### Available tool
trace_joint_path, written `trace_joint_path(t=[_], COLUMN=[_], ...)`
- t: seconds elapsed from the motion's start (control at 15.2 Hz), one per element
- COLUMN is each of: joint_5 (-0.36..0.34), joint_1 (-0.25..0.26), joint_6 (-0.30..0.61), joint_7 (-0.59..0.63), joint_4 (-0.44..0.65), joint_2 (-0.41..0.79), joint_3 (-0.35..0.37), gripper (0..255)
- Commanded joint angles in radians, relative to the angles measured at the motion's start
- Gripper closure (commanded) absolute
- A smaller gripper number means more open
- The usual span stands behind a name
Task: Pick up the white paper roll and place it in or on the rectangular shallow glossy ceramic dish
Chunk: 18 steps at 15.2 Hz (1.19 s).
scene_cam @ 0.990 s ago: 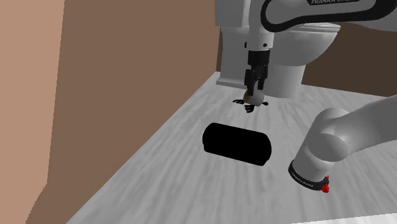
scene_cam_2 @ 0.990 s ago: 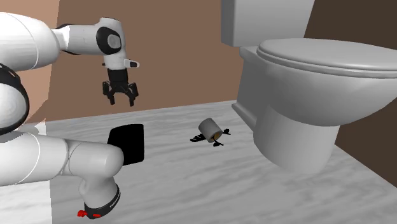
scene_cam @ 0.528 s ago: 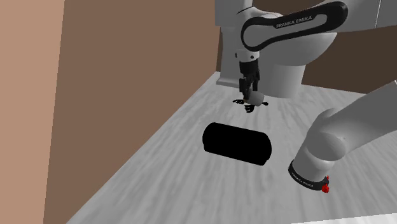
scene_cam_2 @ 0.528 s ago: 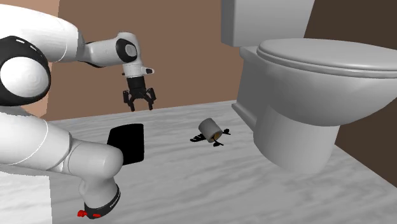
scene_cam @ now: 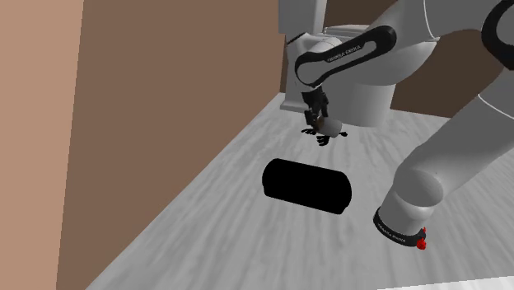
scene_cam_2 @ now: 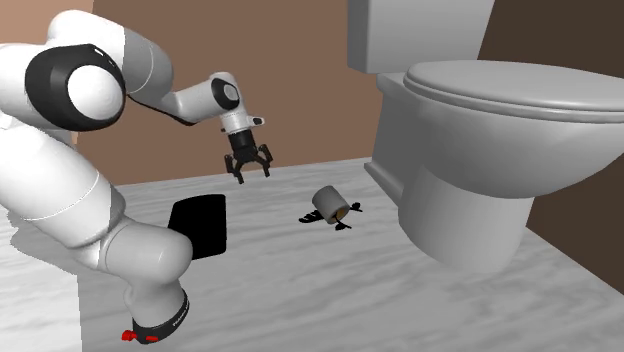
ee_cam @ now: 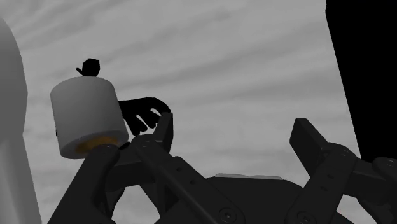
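"White-grey paper roll (scene_cam_2: 328, 203)?"
"Lying on the floor (scene_cam_2: 300, 285) near the toilet (scene_cam_2: 470, 160)."
"Gripper (scene_cam_2: 253, 174)?"
"Fingers (ee_cam: 315, 145) spread, empty, hovering short of it: reach step. Next, lower over the roll, close."

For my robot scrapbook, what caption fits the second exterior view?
Robot's open black hand hangs over the grey floor, near a paper roll by the toilet; black dish nearby.

Shoulder view: high, behind my base (scene_cam: 399, 224), facing down the floor (scene_cam: 206, 239) to the toilet (scene_cam: 375, 107). Second exterior view: low, off to one side, facing the wall (scene_cam_2: 290, 90) — toilet at its right. Wrist view: along my fingers (ee_cam: 164, 130), close over the floor. Shared by all three — floor, roll (scene_cam_2: 328, 203); by the outer two, dish (scene_cam: 306, 186).
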Motion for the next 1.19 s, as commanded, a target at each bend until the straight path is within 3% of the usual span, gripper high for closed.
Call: trace_joint_path(t=[0.0,0.53,1.12], joint_5=[-0.062,-0.297,-0.533], joint_1=[-0.017,-0.066,-0.092], joint_6=[0.028,0.081,0.084], joint_7=[0.001,0.018,0.020], joint_4=[0.024,0.182,0.439], joint_2=[0.067,0.336,0.641], joint_3=[-0.006,-0.035,-0.094], gripper=[0,0,0])
